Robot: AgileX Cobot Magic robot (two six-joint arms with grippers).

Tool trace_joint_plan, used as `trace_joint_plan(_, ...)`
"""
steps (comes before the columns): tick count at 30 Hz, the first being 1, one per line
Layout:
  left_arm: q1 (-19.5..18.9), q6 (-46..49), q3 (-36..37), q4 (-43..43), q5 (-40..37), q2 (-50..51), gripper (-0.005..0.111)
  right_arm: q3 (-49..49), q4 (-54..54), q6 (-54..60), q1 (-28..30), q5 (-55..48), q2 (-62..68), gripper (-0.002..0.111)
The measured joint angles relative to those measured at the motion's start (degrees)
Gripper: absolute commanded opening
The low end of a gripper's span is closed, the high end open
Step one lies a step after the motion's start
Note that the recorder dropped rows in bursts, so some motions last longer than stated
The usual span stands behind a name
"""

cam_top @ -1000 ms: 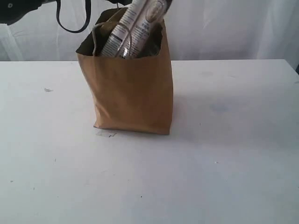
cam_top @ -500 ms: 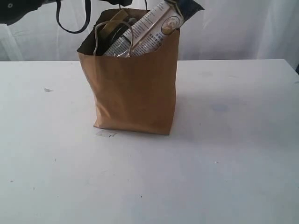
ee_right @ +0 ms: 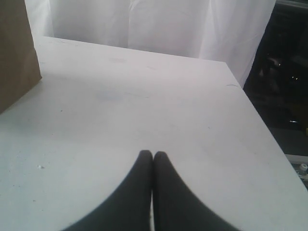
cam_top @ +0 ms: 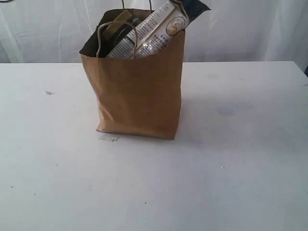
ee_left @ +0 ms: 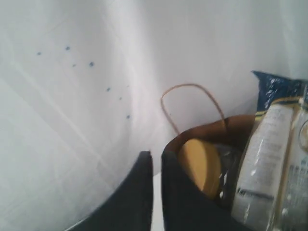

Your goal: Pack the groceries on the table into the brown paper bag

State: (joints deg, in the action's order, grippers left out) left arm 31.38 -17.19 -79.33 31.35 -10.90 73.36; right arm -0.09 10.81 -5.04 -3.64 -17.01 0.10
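Both end effectors closed, left (ee_left: 155, 161) beside bag (cam_top: 137, 96), jar lid (ee_left: 199, 166) seemingly inside.

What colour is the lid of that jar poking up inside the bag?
Yellow. The jar lid shows best in the left wrist view, just inside the brown paper bag.

bag (cam_top: 137, 96) upright on table (cam_top: 240, 168), pasta packet (cam_top: 161, 26) sticking out of it

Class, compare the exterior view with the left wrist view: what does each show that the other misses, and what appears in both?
Only the exterior view shows the whole paper bag standing on the white table. Only the left wrist view shows the shut left end effector and the jar's round yellow lid face-on. Both show the pasta packet sticking out of the bag's top and a cord handle.
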Motion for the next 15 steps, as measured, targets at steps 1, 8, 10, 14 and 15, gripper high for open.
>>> trace_joint_plan(1, 0.0, 1.2, 0.0, 0.5, -2.6, -1.2, 0.001, 0.0, 0.0, 0.0, 0.0, 0.0, 0.0, 0.000)
trace_joint_plan(8, -7.0, 6.6, 1.2, 7.7, -22.3, -4.2, 0.000, 0.0, 0.0, 0.0, 0.0, 0.0, 0.0, 0.000)
trace_joint_plan(10, -12.0, 4.8, 4.3, 7.9, -24.2, -4.2, 0.000, 0.0, 0.0, 0.0, 0.0, 0.0, 0.0, 0.000)
trace_joint_plan(14, -22.8, -1.7, 14.2, 6.0, -23.4, -6.2, 0.000, 0.0, 0.0, 0.0, 0.0, 0.0, 0.0, 0.000)
trace_joint_plan(15, -25.3, -3.6, 17.3, 5.4, -22.5, -7.4, 0.000, 0.0, 0.0, 0.0, 0.0, 0.0, 0.0, 0.000)
